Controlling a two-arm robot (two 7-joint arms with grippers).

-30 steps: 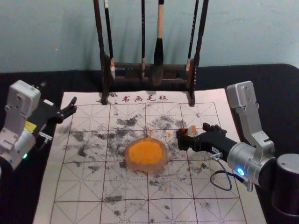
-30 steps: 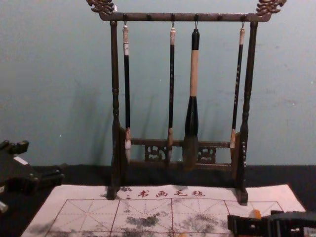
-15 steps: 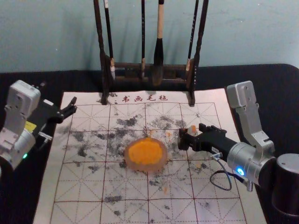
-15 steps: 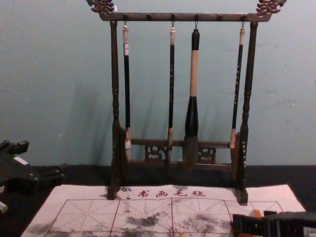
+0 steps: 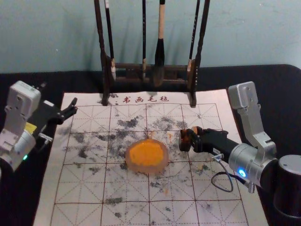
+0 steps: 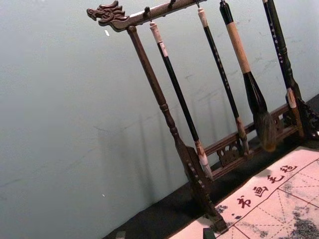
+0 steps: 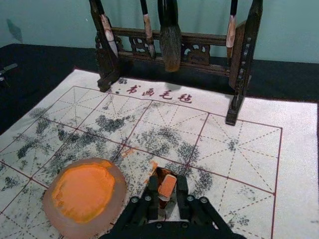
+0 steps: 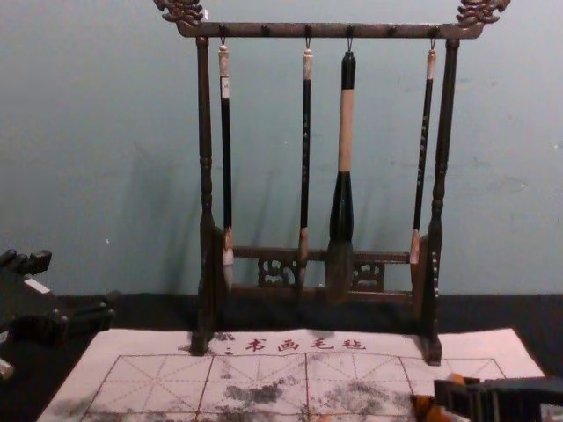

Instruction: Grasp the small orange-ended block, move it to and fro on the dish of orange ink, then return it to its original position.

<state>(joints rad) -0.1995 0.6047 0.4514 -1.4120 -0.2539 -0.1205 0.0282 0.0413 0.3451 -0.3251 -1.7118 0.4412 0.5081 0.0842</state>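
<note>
Right claw (image 7: 168, 184), over the mat's (image 5: 87, 212) right half, had drawn in since the previous frames and was now clamped on the block (image 7: 167, 188), between the dish (image 5: 130, 162) and the mat's right edge. Judged: grasp made, inking next. Left claw (image 8: 76, 285) parked off the mat's left edge, fingers apart. Count: one block, one dish, one mat, one rack (image 8: 325, 31), four brushes (image 8: 346, 132), two claws.
</note>
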